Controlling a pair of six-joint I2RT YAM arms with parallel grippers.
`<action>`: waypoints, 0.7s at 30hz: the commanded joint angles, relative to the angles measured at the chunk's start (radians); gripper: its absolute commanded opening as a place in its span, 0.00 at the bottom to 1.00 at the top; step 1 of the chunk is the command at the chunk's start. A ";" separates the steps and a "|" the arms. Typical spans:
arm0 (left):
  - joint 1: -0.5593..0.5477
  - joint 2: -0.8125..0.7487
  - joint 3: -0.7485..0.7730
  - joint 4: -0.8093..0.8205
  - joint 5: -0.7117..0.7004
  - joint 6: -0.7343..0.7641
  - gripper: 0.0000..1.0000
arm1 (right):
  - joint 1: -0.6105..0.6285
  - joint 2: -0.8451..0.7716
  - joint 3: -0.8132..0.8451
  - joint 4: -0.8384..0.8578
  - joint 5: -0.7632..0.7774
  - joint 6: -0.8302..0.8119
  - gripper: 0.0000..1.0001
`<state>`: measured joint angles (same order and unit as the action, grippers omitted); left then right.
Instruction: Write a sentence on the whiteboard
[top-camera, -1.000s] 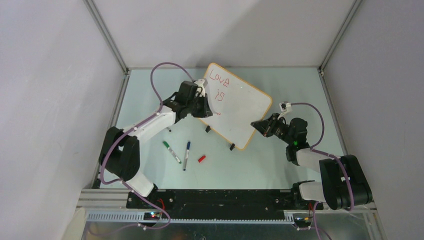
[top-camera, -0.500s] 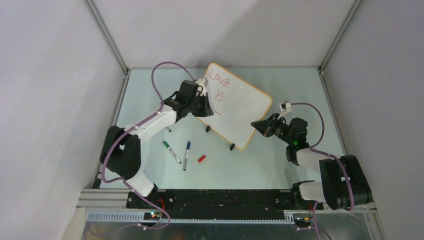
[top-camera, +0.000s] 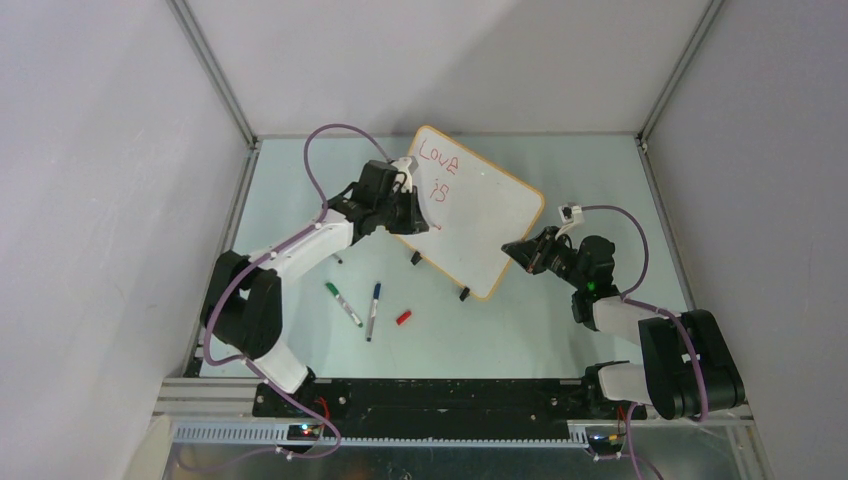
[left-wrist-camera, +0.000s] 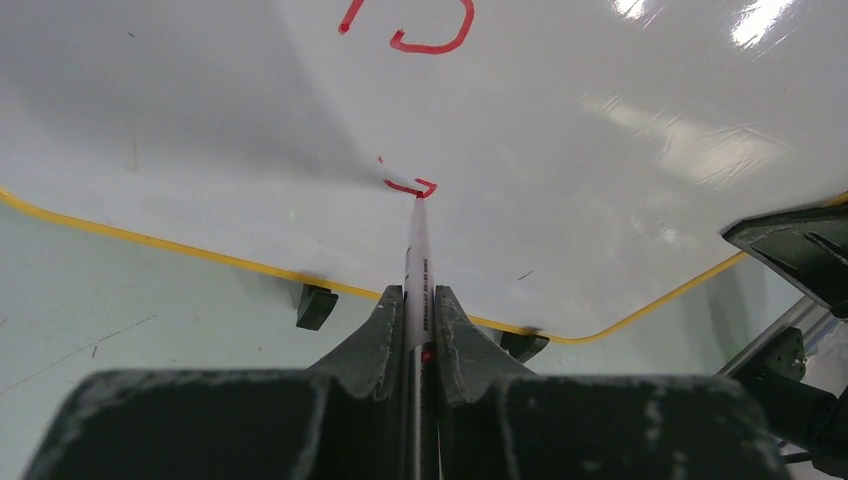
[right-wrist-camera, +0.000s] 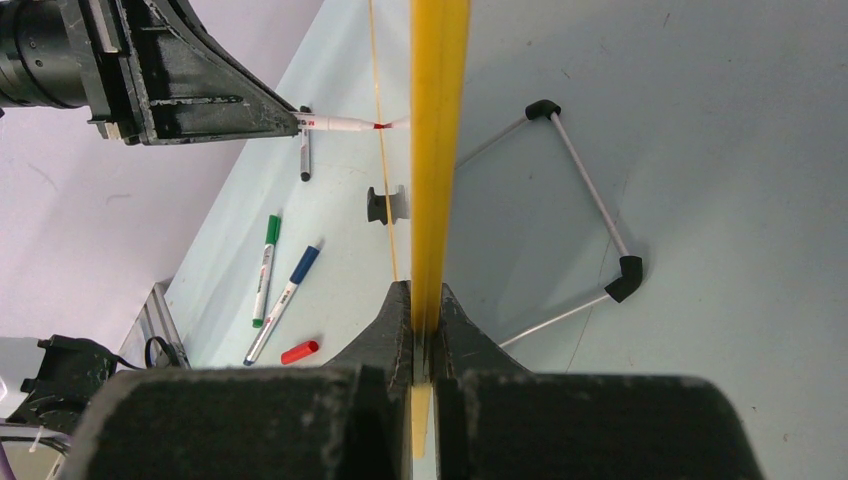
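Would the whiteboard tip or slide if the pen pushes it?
Probably stiff: the whiteboard shows a straight edge. Likely tippy alone: it stands on small feet and a thin wire stand; the right gripper grips its edge.

My rounded rectangular whiteboard (top-camera: 490, 220) is glossy white with a thin orange-yellow frame, plain yellow seen edge-on, and small black clip feet (top-camera: 464, 294). The handwritten sentence (top-camera: 437, 156) on it is thin red line, with a short red stroke below the words. My left fingers (left-wrist-camera: 378, 330) are dark charcoal, speckled with pale scuffs. The slim plastic marker (left-wrist-camera: 417, 262) they pinch is white with black print and a red band. My right fingers (right-wrist-camera: 385, 330) are the same scuffed charcoal. Below the whiteboard's lower edge lie a green-capped white pen (top-camera: 342, 303), a blue-capped white pen (top-camera: 373, 310) and a small red cap (top-camera: 403, 317), all on the pale mint counter (top-camera: 600, 170).
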<state>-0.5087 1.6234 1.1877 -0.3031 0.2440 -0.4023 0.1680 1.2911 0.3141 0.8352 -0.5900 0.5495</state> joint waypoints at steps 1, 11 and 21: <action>-0.009 0.005 0.049 0.014 0.027 -0.008 0.00 | -0.008 0.006 -0.006 -0.015 0.065 -0.033 0.00; -0.008 0.016 0.080 0.017 0.037 -0.002 0.00 | -0.009 0.008 -0.006 -0.014 0.066 -0.034 0.00; 0.004 0.031 0.103 0.004 0.035 -0.004 0.00 | -0.007 0.009 -0.006 -0.013 0.065 -0.033 0.00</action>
<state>-0.5095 1.6493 1.2537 -0.3058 0.2695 -0.4019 0.1680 1.2911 0.3141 0.8352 -0.5892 0.5495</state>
